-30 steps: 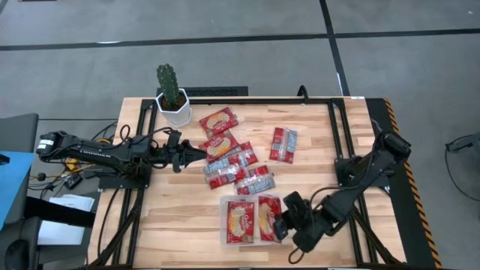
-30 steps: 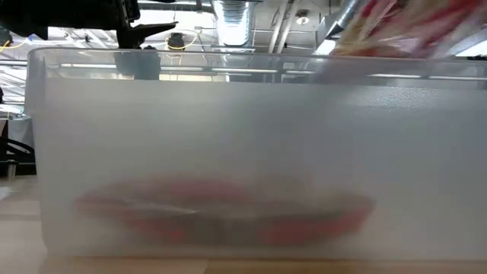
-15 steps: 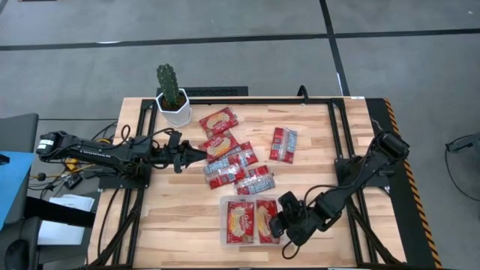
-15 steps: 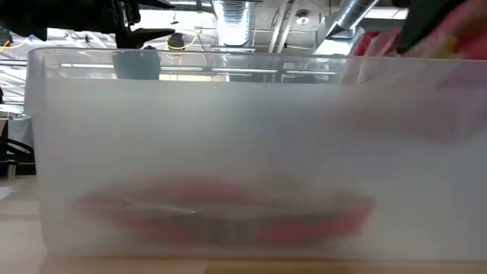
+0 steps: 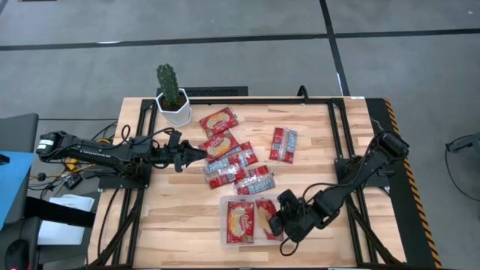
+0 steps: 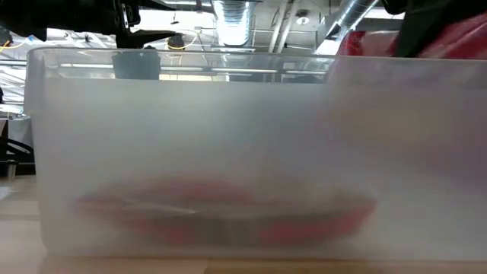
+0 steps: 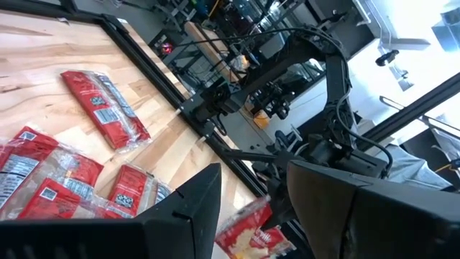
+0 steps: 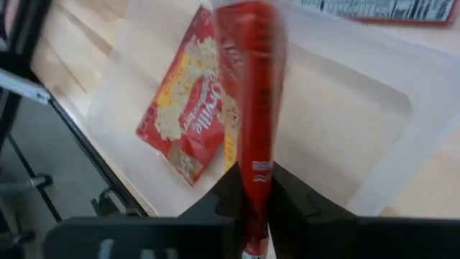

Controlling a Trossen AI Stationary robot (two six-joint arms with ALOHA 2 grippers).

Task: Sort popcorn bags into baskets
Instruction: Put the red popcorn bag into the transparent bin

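Note:
The clear tray [image 5: 223, 225] sits near the table's near edge and fills the low view [image 6: 228, 129]. One red popcorn bag [image 5: 240, 221] lies flat in it [image 8: 188, 119]. My right gripper [image 5: 279, 219] is over the tray's right part, shut on a second red bag [image 5: 265, 216]. Several loose bags [image 5: 229, 161] lie in a heap at mid-table, with a single bag [image 5: 283, 144] to their right. My left gripper [image 5: 196, 152] hovers open, level, at the heap's left edge [image 7: 251, 176]. My right gripper [image 8: 253, 191] pinches the red bag by one end edge [image 8: 253, 169] between its two fingers. The bag stands edge-on to the wrist camera and reaches away from the fingers over the tray's inside [image 8: 248, 86]. It is lifted clear of the tray floor.
A white pot with a cactus [image 5: 174, 105] stands at the table's far left corner. A black frame [image 5: 334, 127] runs along the table's edges. Bare wood [image 5: 180, 210] shows left of the tray and on the right side.
My right gripper has shifted a little toward the table's left, farther over the tray. The bag it holds has tipped from nearly flat toward edge-on and has come lower at the tray's rim in the low view. The left arm has kept still.

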